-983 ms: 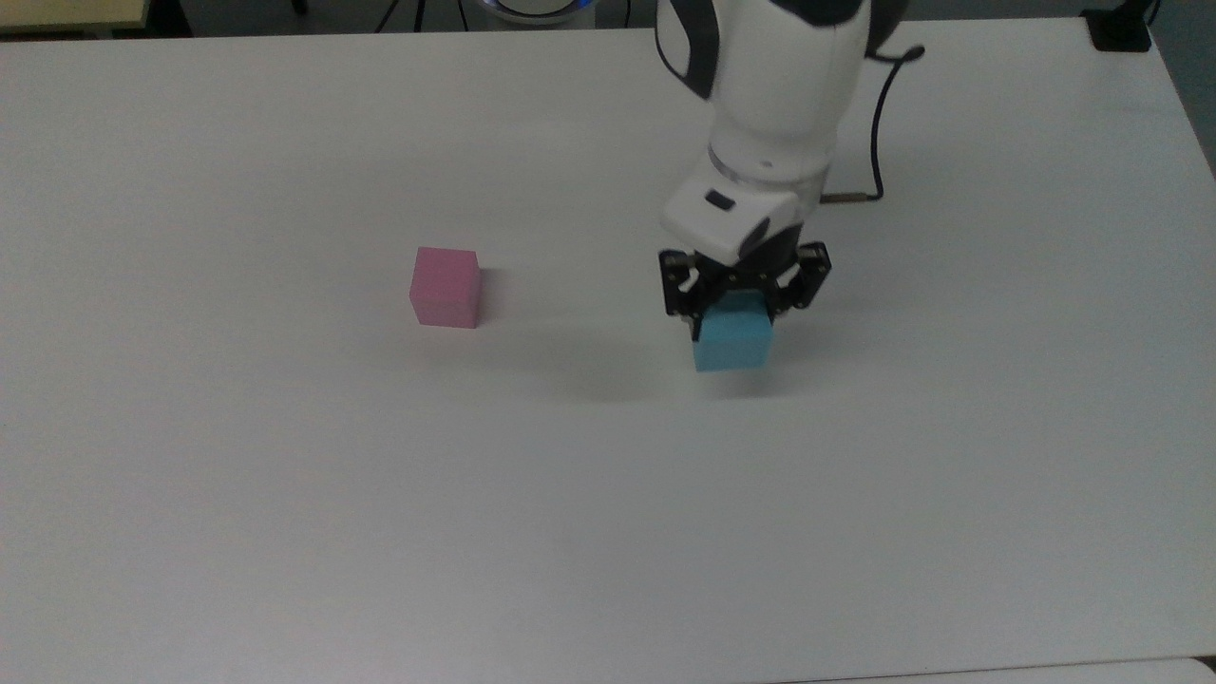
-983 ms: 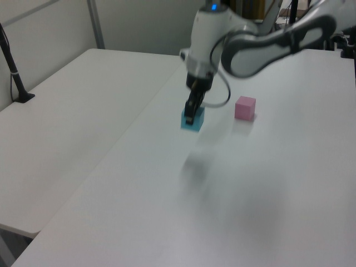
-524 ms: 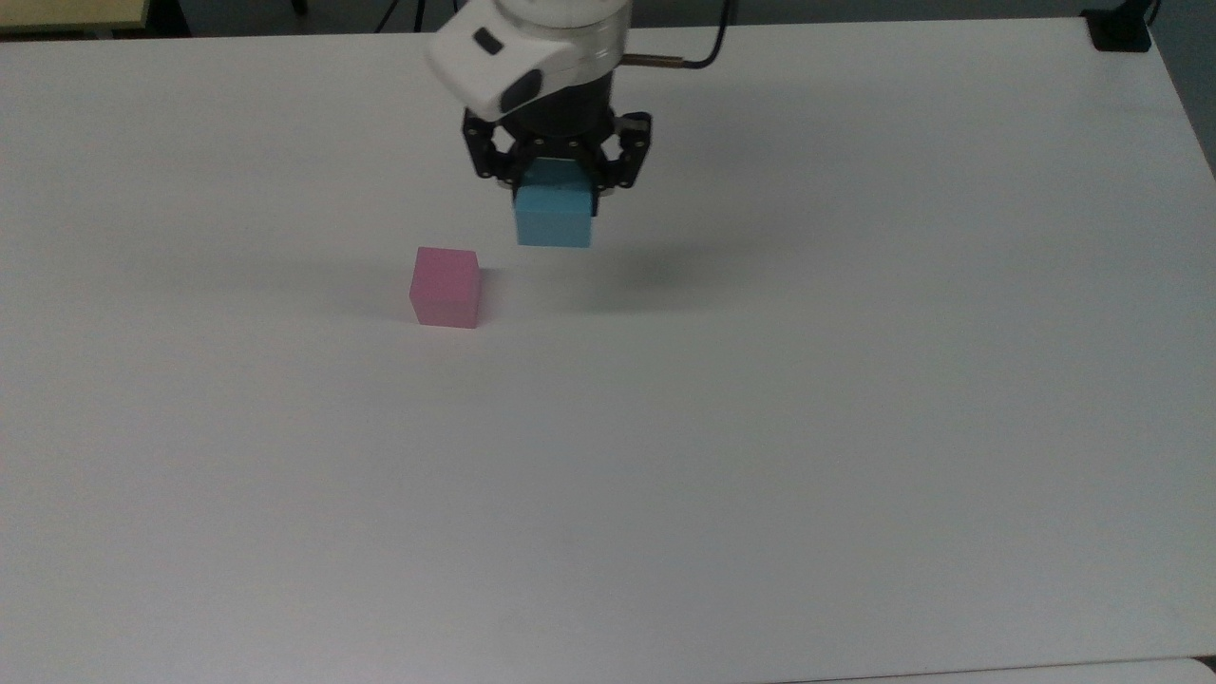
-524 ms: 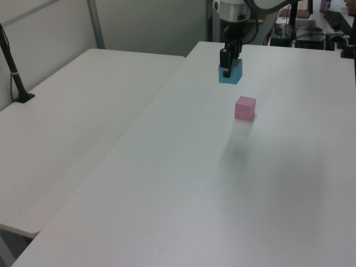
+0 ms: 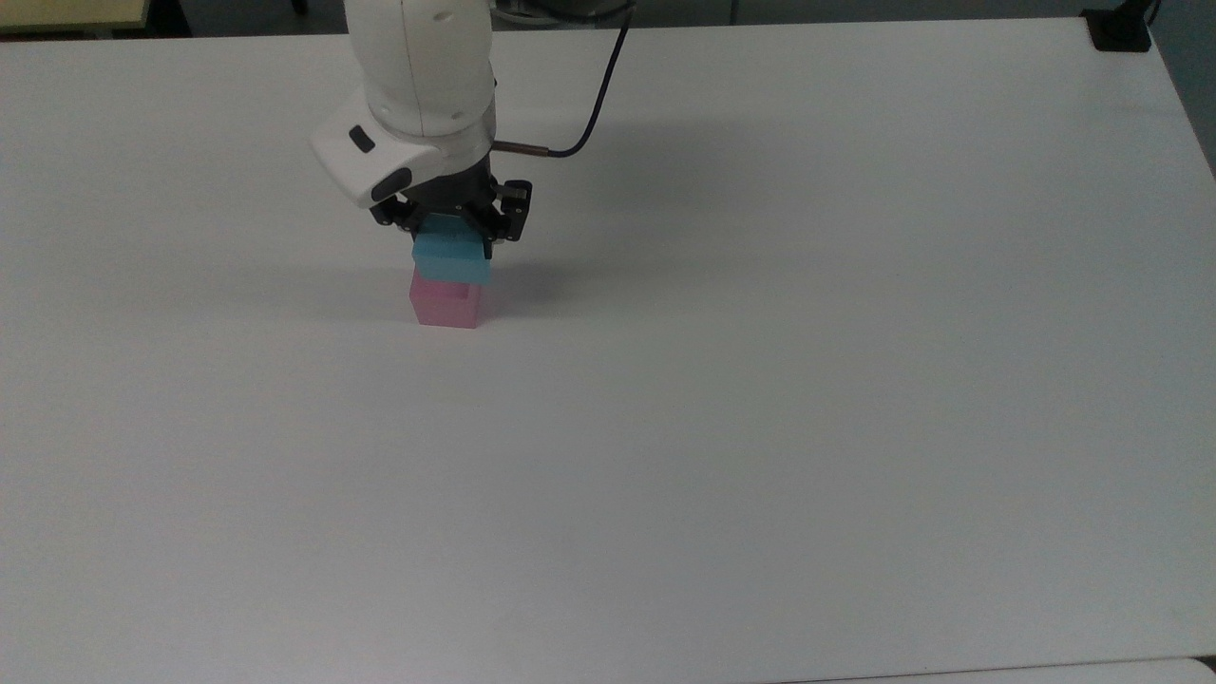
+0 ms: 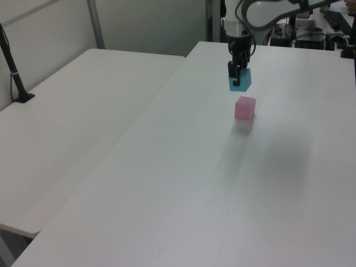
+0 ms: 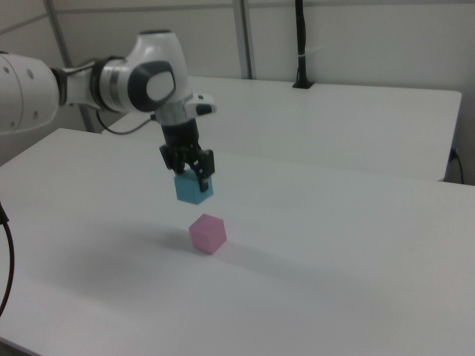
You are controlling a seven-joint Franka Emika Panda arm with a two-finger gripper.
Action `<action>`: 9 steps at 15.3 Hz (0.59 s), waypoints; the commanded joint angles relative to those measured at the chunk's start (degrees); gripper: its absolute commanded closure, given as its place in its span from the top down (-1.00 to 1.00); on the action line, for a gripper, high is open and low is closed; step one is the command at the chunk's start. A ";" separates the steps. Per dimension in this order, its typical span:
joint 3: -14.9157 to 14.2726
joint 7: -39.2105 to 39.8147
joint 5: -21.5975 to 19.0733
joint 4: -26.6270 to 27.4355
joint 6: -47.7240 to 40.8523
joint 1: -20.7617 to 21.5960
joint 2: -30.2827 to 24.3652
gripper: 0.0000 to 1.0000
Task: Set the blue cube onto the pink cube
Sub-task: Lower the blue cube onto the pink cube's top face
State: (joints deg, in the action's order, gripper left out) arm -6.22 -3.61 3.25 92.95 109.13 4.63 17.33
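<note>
My gripper [image 5: 452,237] [image 6: 238,78] [image 7: 191,178] is shut on the light-blue cube [image 5: 452,260] [image 6: 242,81] [image 7: 194,190], which hangs in the air. The pink cube [image 5: 445,302] [image 6: 245,108] [image 7: 207,233] rests on the white table. In the top view the blue cube overlaps the pink cube's upper edge. The right view shows a clear gap between them, the blue cube higher and slightly toward the right view's left.
A white table [image 5: 760,427] carries the pink cube. A black cable [image 5: 598,104] runs from the wrist. A second white table [image 6: 72,111] stands beside it, with a black post [image 6: 14,72] clamped at its edge.
The gripper has carried the blue cube toward the top view's left and now holds it above the pink cube. The pink cube has not moved.
</note>
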 commanded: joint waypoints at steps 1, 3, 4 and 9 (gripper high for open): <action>-1.16 1.86 1.41 5.66 5.21 0.12 -1.16 -0.76; -2.04 3.69 1.41 6.10 5.83 0.12 -1.07 -0.76; -2.74 5.36 1.32 7.06 6.44 0.12 -1.07 -0.76; -3.80 6.95 1.23 9.44 10.14 0.21 -1.07 -0.72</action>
State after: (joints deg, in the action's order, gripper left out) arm -9.40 1.68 3.98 99.39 116.99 4.44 17.82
